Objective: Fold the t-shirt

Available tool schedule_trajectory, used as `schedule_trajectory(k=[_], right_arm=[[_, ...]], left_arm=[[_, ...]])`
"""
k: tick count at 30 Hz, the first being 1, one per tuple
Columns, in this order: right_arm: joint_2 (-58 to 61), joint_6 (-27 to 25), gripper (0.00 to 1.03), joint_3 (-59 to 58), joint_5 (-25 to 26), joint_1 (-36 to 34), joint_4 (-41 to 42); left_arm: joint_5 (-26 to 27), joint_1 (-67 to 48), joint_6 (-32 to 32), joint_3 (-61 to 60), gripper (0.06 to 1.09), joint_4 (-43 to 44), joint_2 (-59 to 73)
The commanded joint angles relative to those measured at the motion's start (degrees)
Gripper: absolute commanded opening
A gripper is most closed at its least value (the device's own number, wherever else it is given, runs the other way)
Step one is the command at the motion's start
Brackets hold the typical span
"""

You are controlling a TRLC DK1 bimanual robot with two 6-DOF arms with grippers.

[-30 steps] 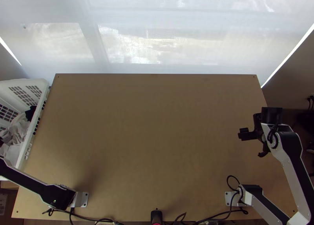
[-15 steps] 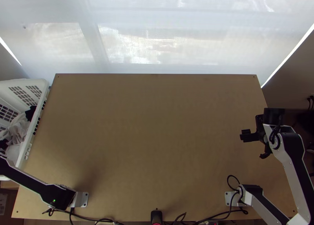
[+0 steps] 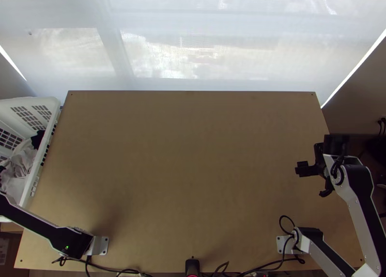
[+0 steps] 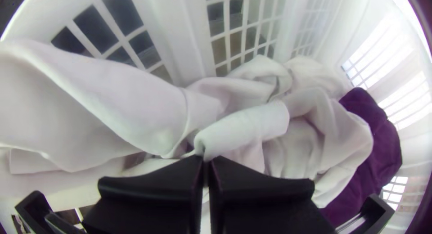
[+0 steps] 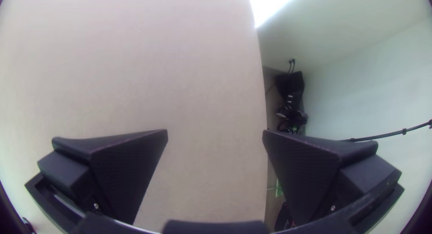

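Left wrist view: white cloth (image 4: 243,128) lies bunched in the basket (image 4: 180,36), a fold pinched in the left tool (image 4: 205,159).

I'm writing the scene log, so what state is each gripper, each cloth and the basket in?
Left gripper: closed on a fold of white cloth
White cloth: bunched in the basket, not spread or folded
Purple cloth: bunched against the basket's side
Basket: open-topped, holding cloth
Right gripper: open, nothing between its fingers
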Motion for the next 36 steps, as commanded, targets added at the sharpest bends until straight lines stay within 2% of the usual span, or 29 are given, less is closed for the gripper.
schedule_trajectory(k=[1,8,21,30,36], right_arm=[[-0.48,0.14,0.98,-0.27,-0.01,0.15,0.49],[-0.48,0.93,0.98,1.14,-0.1,1.56,1.63],[-5.23,1.45,0.98,3.25,-0.63,5.95,1.54],[-11.12,1.1,0.98,0.43,-1.6,7.27,1.54],[-15.78,1.63,0.98,-1.32,-1.6,10.52,0.66]], left_arm=[[6.92,0.04,-3.71,-0.97,0.09,-5.87,-9.0],[15.88,-0.31,-6.08,-3.26,0.09,-13.7,-25.0],[30.82,-3.65,-5.99,-4.31,0.09,-30.04,-55.67],[33.2,-14.81,-3.09,-4.31,0.09,-29.43,-76.77],[33.11,-29.75,-3.44,-1.15,0.09,-28.2,-83.01]])
